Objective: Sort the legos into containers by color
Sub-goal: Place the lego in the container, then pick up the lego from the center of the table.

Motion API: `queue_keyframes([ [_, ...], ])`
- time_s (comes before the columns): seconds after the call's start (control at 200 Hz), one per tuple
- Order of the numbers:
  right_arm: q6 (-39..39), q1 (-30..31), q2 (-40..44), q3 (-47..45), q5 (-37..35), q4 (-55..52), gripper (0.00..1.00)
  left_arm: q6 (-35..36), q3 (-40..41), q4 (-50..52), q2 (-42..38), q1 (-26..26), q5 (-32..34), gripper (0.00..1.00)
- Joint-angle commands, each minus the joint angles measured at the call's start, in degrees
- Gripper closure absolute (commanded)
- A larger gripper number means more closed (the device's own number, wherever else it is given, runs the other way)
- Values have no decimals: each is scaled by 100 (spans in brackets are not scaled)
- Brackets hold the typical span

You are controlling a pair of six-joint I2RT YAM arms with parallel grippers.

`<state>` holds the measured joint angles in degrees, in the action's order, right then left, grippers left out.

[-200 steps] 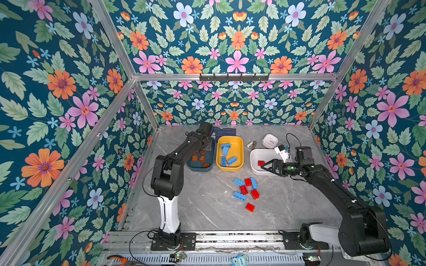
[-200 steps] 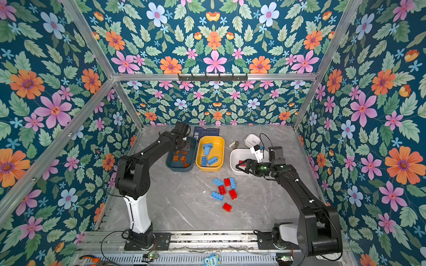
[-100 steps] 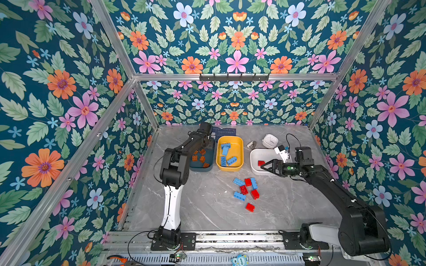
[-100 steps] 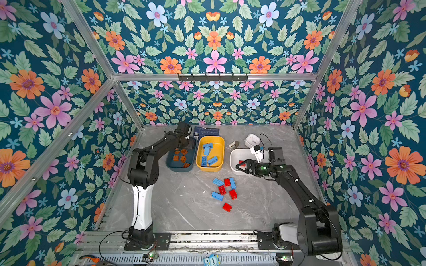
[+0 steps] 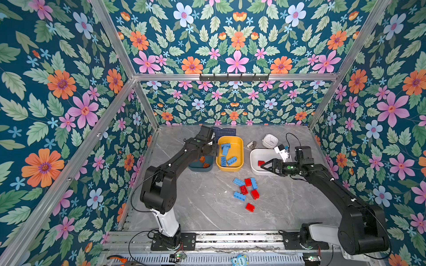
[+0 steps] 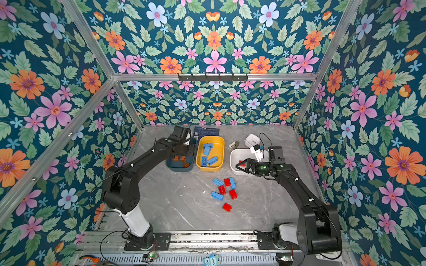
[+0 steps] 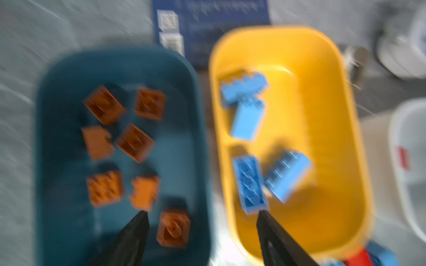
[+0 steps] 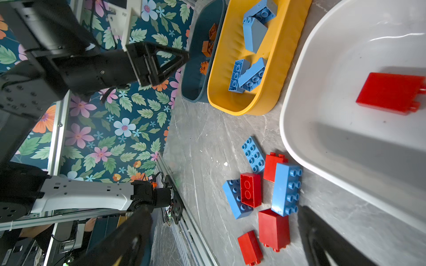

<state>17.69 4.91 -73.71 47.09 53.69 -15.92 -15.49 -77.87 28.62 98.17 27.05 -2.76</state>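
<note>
1. The grey marbled table [image 5: 196,207] carried three tubs in a row at the back. The unsorted bricks lay in front of them, between the arms.
2. The dark teal tub [image 7: 57,138] held seven brown-orange bricks [image 7: 134,142]. The yellow tub [image 7: 322,115] held four light blue bricks [image 7: 247,119], and the white tub [image 8: 322,69] held one red brick [image 8: 389,92].
3. The left gripper [image 7: 201,214] hovered over the teal and yellow rims, fingers apart and empty. The right gripper [image 8: 222,208] hung by the white tub's front rim, fingers spread wide and empty.
4. The loose pile [image 5: 246,188] was three blue and three red, mostly touching. A lone red brick [image 5: 250,207] lay apart from it.
5. Judgement: the bricks look light, rigid and smooth-walled. Pinch across the long flat sides, not the studs. Packed neighbours may skid, so the lone red brick looks easiest.
</note>
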Motion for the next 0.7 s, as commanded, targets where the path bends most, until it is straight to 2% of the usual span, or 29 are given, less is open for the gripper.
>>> queue_keyframes([
  [0.0, -132, 3, -1, 55, -3, -84, 1, -1083, 539, -282, -392, 428, -255, 27],
  [0.08, -143, 1, -10, 72, -17, -86, 1, -1755, 754, -308, -534, 840, 48, 28],
  [0.21, -198, 2, -6, 62, -28, -111, 1, -3066, 1224, -913, -633, 1503, 403, 28],
  [0.285, -212, 1, -2, 30, -36, -102, 1, -3654, 1203, -924, -482, 1841, 712, 28],
  [0.49, -345, 1, -11, 1, -33, -183, 1, -4690, 534, -239, 254, 2521, 1696, 30],
  [0.695, -414, 2, -20, -61, -38, -165, 1, -5447, 118, 205, 894, 2756, 1966, 34],
])
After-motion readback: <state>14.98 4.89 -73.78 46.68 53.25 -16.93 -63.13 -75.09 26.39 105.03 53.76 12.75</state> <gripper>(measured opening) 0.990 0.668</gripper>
